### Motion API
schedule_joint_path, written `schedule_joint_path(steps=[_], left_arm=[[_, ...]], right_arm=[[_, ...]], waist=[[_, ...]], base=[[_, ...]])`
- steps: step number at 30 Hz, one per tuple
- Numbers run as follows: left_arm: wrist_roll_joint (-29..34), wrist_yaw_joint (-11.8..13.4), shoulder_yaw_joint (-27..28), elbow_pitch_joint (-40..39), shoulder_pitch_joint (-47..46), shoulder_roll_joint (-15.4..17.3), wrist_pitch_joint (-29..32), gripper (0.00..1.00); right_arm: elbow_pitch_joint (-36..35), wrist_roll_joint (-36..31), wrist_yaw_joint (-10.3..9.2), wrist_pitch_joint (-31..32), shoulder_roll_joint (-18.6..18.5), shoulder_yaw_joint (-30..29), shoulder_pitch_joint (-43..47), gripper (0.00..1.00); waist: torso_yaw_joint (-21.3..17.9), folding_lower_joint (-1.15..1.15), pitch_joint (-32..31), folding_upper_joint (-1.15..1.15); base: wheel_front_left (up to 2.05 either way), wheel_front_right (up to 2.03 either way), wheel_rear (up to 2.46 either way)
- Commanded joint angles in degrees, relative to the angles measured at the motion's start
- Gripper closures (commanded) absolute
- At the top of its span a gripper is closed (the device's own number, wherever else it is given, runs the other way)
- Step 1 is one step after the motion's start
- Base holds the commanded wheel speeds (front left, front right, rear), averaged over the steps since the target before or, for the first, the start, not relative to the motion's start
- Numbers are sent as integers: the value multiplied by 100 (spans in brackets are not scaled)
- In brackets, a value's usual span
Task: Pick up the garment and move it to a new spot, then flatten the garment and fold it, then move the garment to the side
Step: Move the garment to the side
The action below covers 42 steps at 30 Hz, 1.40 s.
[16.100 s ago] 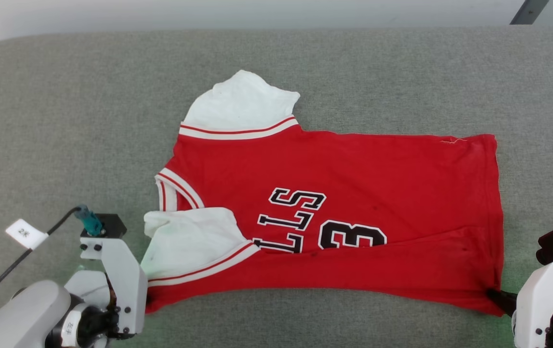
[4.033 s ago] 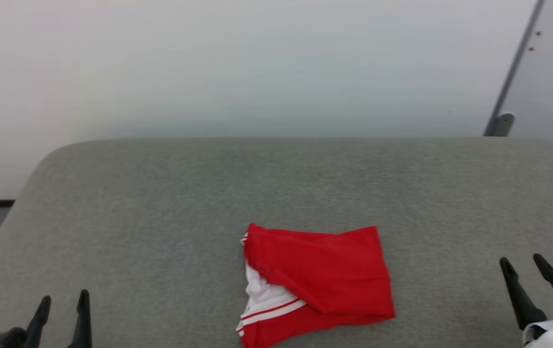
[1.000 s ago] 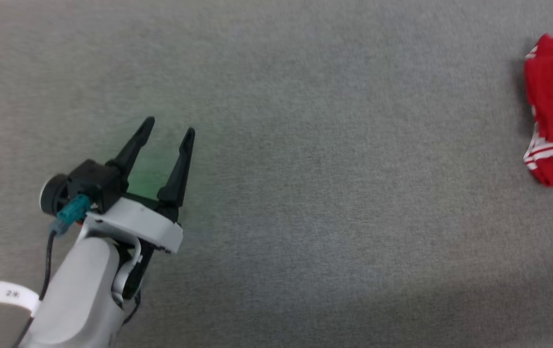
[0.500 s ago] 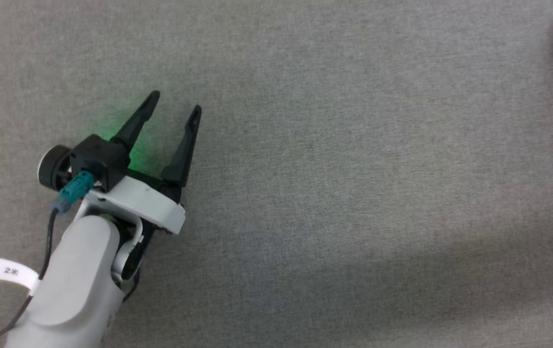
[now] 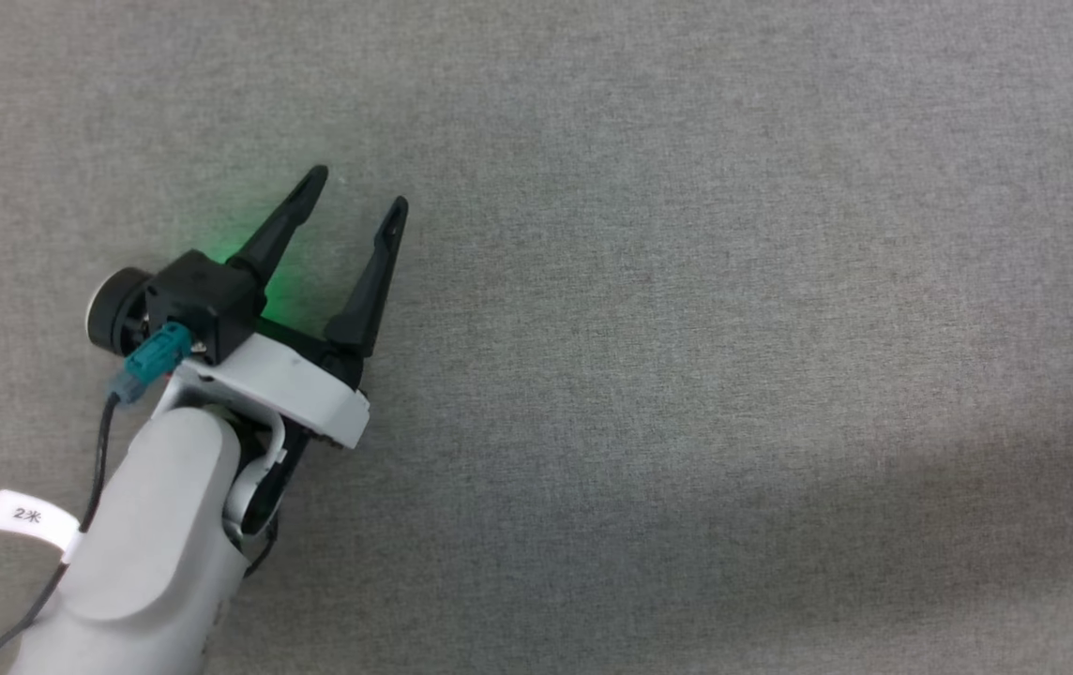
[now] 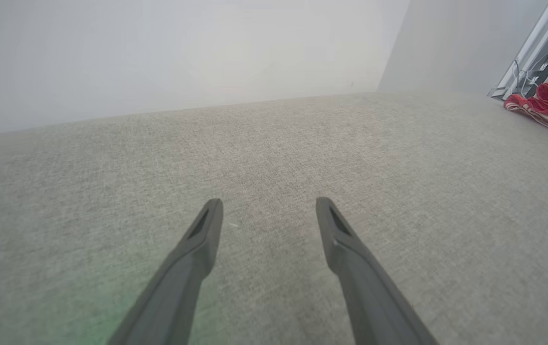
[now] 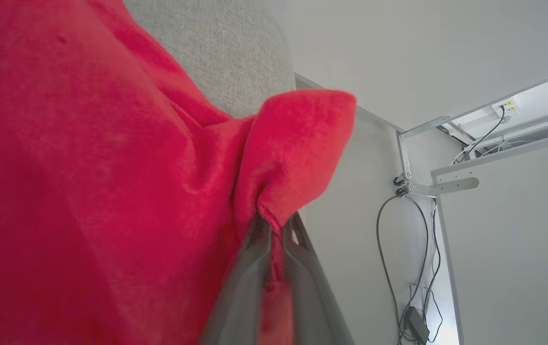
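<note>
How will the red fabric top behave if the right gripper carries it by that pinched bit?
Likely floppy: the bright red fabric top bunches into a peak where the right gripper pinches it, the rest sagging in folds. Probably light: a narrow pinch holds it. Dragged over the grey cloth surface, it may unfold.

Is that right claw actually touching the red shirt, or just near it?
Touching. In the right wrist view, the right gripper has its two fingers pressed together on a pinched fold of the garment.
</note>
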Motion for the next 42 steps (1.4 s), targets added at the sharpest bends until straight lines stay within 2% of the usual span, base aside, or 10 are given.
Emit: schedule_joint_path(steps=[1,3,4,5,12,20,23,33,42], left_arm=[[-23,4,10,88,49,49,-14,0],[-43,3,15,106,86,45,-37,0],[-50,5,16,113,104,41,-38,0],[-58,5,18,123,131,33,-46,0],[-169,40,87,217,406,14,-108,0],[-324,123,457,91,1032,143,-151,0],[-356,184,565,60,1233,168,-156,0],[-374,441,1136,-21,2313,338,-156,0],[-288,707,1667,-315,3297,284,-150,0]], right_arm=[[70,-55,-12,-58,4,-41,-104,86],[150,-144,-12,-149,49,-44,-165,56],[184,-198,-12,-195,45,-20,-175,22],[210,-234,-12,-247,58,-6,-193,0],[378,-315,-12,-587,207,-105,-336,0],[115,-193,-12,-983,763,-330,-133,0],[-39,-145,-12,-1021,849,-370,35,0],[-1644,-87,-12,-1042,1136,-933,1532,0],[-2990,-459,-12,-1036,1736,-1802,3183,0]], waist=[[28,0,-46,0],[43,0,-117,0],[51,0,-161,0],[60,0,-215,0],[147,0,-753,0],[256,0,-1483,0],[298,0,-1678,0],[504,0,-2606,0],[651,0,-3175,0]], base=[[0,0,0],[0,0,0],[0,0,0],[0,0,0],[0,0,0],[0,0,0],[0,0,0],[0,0,0],[0,0,0]])
